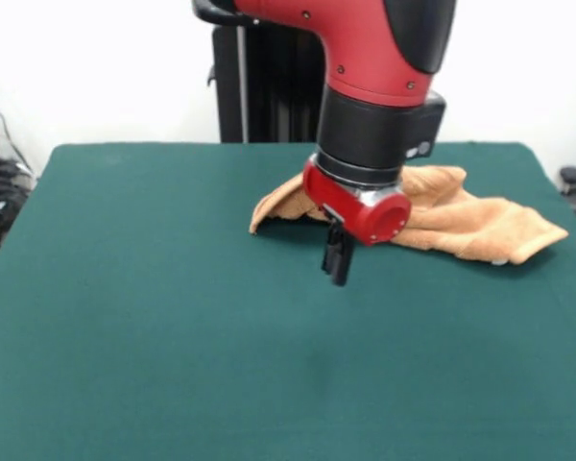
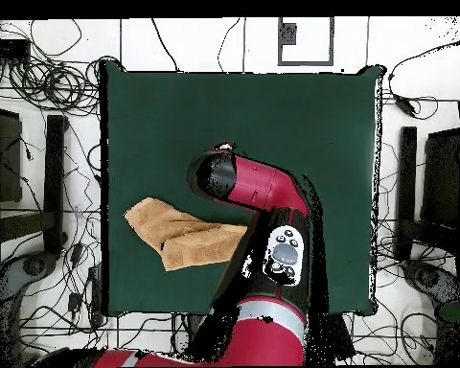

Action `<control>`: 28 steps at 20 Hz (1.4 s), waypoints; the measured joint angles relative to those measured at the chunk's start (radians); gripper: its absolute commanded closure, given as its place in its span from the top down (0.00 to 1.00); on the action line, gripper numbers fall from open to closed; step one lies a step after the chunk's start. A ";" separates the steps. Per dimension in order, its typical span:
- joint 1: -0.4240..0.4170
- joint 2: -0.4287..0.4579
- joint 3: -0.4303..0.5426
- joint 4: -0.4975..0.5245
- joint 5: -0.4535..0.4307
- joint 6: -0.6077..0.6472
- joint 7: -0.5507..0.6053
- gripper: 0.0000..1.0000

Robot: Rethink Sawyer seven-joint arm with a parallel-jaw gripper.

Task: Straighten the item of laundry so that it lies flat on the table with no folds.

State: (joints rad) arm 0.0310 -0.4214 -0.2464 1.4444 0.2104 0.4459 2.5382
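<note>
Laundry first: the small orange-tan terry towel [image 1: 461, 223] lies rumpled and folded on the large dark green felt-topped table [image 1: 154, 317], toward its far right part in the front view, one corner lifted at its left end. My black gripper [image 1: 338, 257] hangs just in front of that lifted corner, above bare felt, its fingers drawn close together and holding nothing.
</note>
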 measured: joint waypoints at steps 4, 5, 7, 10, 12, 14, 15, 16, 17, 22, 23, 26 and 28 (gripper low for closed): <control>0.019 0.002 -0.002 0.001 0.006 0.033 0.000 0.00; 0.025 0.002 -0.005 0.001 0.006 0.047 0.000 0.00; 0.042 0.001 -0.011 0.001 0.006 0.090 0.000 0.00; 0.077 0.001 -0.027 0.001 0.013 0.199 0.000 0.00; 0.098 0.001 -0.041 0.001 0.016 0.272 0.000 0.00; 0.118 0.001 -0.060 0.001 0.019 0.339 0.004 0.00; 0.122 0.001 -0.064 0.001 0.020 0.353 0.005 0.00; 0.128 0.001 -0.071 0.001 0.020 0.373 0.007 0.00; 0.130 0.001 -0.074 0.001 0.020 0.381 0.008 0.00; 0.142 0.004 -0.108 0.001 0.020 0.435 0.024 0.00; 0.142 0.006 -0.117 0.001 0.020 0.437 0.026 0.00; 0.141 0.018 -0.136 0.001 0.022 0.437 0.029 0.00; 0.140 0.030 -0.143 0.001 0.026 0.437 0.029 0.00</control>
State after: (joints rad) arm 0.1706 -0.3916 -0.3895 1.4454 0.2364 0.8828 2.5676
